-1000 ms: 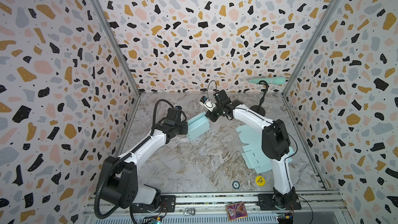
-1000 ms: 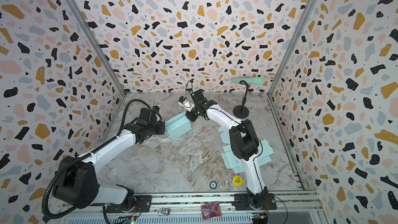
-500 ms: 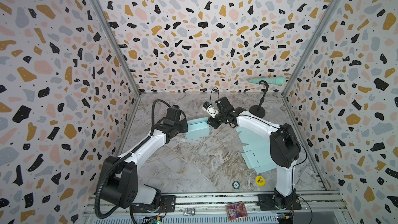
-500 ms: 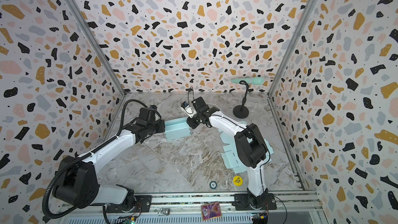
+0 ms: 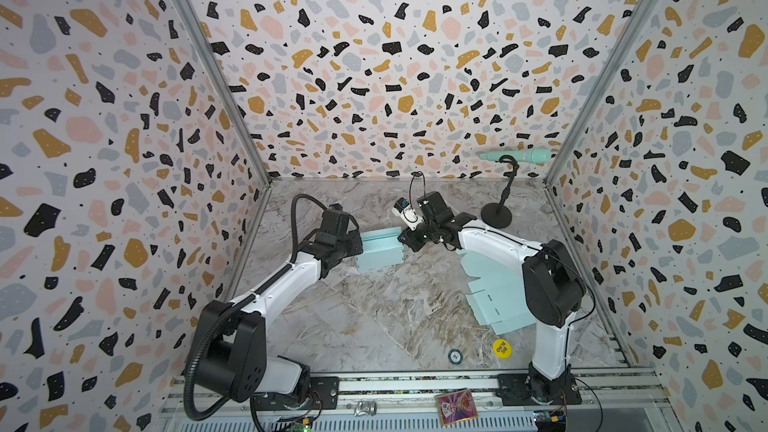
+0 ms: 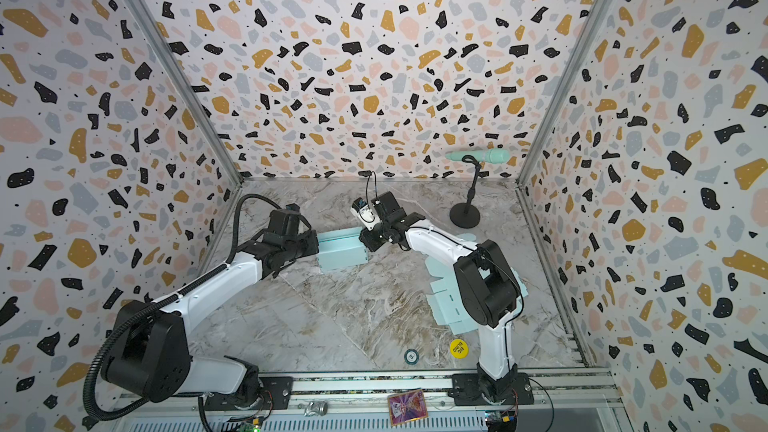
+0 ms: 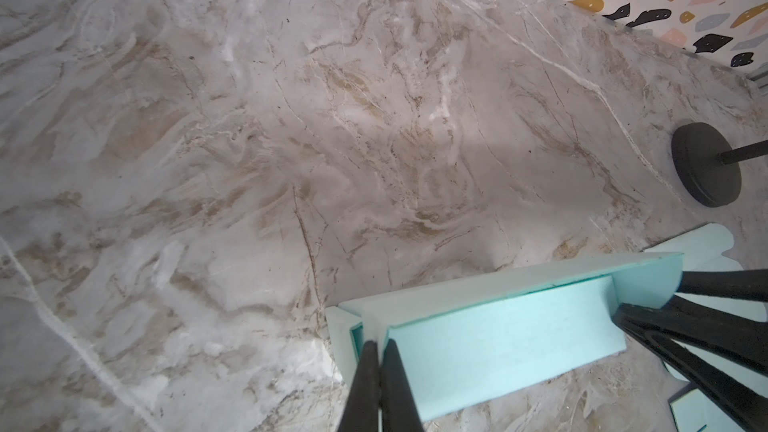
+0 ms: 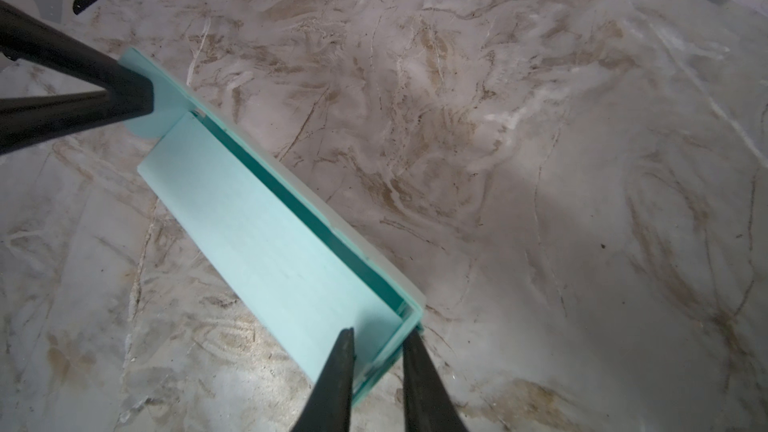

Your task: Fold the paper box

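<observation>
The mint paper box (image 5: 380,249) (image 6: 341,252) lies lengthwise between my two grippers at the back middle of the marble table, its long top panel folded over. My left gripper (image 5: 360,248) (image 7: 379,344) is shut on a thin flap at the box's left end (image 7: 498,338). My right gripper (image 5: 403,238) (image 8: 378,334) is at the other end. Its fingers stand apart, one over the top panel and one outside the end wall, straddling that corner of the box (image 8: 266,234). In the right wrist view, my left gripper (image 8: 139,93) pinches the rounded far flap.
Several flat mint box blanks (image 5: 494,297) lie under my right arm. A black stand (image 5: 496,216) with a mint handle (image 5: 515,155) is at the back right. A yellow chip (image 5: 502,348) and a dark disc (image 5: 455,356) sit near the front edge.
The box has turned between the grippers, its right end swinging toward the front at nearly the same height. My right gripper's jaws have parted and that arm's elbow has swung to the right. The left gripper stays shut.
</observation>
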`<state>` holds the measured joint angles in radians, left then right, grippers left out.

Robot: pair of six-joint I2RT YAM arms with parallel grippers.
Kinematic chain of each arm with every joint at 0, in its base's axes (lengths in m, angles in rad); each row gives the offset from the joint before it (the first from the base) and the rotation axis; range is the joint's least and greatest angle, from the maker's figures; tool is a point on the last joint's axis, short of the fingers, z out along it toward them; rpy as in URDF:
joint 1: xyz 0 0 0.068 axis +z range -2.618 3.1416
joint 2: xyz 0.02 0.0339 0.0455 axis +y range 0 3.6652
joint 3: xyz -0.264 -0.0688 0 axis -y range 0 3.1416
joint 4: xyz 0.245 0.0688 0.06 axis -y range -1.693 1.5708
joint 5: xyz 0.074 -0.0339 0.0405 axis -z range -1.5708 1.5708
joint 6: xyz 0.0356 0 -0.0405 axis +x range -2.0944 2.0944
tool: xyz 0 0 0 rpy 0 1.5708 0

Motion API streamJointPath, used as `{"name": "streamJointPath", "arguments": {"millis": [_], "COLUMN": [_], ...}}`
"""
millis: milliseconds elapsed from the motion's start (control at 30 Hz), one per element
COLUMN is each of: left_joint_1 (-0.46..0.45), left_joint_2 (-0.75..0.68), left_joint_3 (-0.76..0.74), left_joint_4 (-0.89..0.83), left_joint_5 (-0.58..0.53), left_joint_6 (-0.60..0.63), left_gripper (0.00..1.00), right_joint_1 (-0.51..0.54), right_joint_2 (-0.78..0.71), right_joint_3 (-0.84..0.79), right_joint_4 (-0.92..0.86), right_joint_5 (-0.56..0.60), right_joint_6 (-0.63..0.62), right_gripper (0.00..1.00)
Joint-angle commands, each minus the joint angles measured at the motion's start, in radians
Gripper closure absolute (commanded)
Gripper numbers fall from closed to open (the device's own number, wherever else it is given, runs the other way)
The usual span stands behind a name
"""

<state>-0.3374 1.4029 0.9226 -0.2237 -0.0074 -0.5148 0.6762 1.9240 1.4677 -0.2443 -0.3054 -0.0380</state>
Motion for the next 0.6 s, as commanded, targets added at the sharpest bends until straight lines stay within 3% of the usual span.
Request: {"name": "streamJointPath", "arguments": {"millis": [0,567], "left_joint_1": [-0.040,-0.084], "left_joint_2": [-0.004,-0.021], "left_joint_3": [-0.002,-0.152], "left_joint_4": [0.107,0.251], "left_joint_5": [0.078,-0.028], "left_joint_6": [-0.025,-0.015], "left_gripper": [1.00,1.00], "right_joint_1": [0.051,0.054], "right_joint_2": [-0.046,-0.079], "right_joint_3": [-0.017,-0.075], "right_joint_4": [0.029,0.052], "right_joint_5": [-0.101,-0.094], "right_joint_6": [0.009,0.009], "right_gripper": [0.77,0.77]}}
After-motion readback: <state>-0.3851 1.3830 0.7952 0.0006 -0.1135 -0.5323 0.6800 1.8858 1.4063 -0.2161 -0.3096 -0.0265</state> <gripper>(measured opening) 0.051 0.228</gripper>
